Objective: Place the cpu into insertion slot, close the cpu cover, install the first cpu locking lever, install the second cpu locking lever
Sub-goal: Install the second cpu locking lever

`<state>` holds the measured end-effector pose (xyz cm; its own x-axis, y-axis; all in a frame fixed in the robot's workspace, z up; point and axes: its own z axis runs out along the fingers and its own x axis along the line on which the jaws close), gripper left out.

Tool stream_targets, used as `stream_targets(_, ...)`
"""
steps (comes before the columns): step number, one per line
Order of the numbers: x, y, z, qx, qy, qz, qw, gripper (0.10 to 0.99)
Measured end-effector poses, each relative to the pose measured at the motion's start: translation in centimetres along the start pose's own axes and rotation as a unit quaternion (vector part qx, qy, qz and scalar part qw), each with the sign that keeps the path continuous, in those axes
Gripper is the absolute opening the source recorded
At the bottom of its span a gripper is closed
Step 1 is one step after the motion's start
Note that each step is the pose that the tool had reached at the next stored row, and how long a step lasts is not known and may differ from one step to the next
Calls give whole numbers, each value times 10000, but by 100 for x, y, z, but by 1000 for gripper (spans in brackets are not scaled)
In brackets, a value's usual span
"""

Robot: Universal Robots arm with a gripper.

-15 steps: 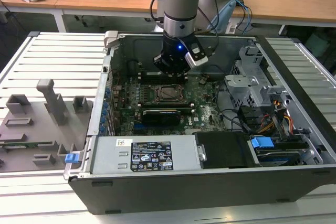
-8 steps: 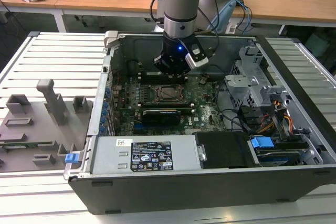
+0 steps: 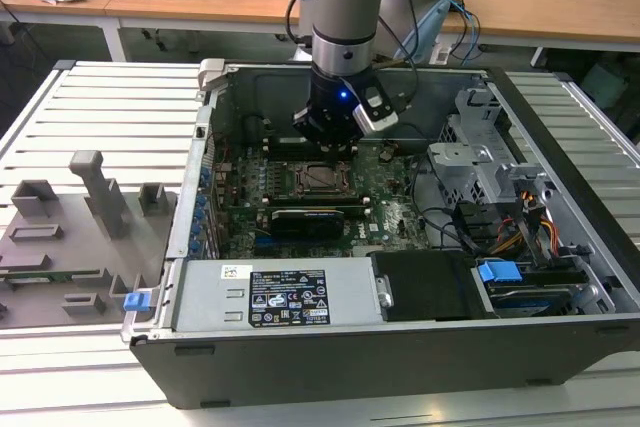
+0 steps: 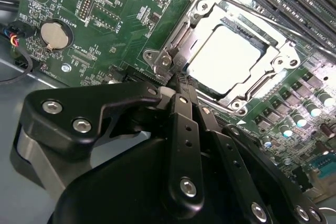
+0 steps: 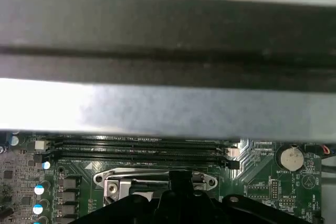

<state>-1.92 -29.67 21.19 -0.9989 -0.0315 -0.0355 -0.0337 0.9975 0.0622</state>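
Open computer case (image 3: 560, 147) on slatted desk (image 3: 110, 117): cpu (image 4: 227, 55) seated in socket, cpu cover (image 4: 273, 56) shut over it, gripper (image 4: 181, 85) clenched, tips at socket's corner, likely working a locking lever.

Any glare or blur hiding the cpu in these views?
Second wrist view: glare whitens the cpu top, cpu cover edges sharp, gripper close-up soft. First wrist view: blurred grey bar washed out. Exterior view: even light.
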Motion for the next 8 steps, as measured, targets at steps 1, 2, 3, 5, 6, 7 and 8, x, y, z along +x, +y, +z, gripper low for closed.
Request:
stream_targets(1, 1, -17, -1, 0, 0, 0, 10000, 106)
stream_targets(2, 1, -26, -2, 0, 0, 0, 10000, 106)
stream_targets(3, 1, -32, -2, 0, 0, 0, 10000, 106)
stream_targets(5, 1, -37, -2, 0, 0, 0, 10000, 106)
stream_targets(6, 1, -37, -3, 0, 0, 1, 10000, 106)
stream_targets(7, 1, -38, -11, 0, 0, 1, 10000, 106)
stream_targets(8, 0, -35, -40, 0, 0, 0, 10000, 106)
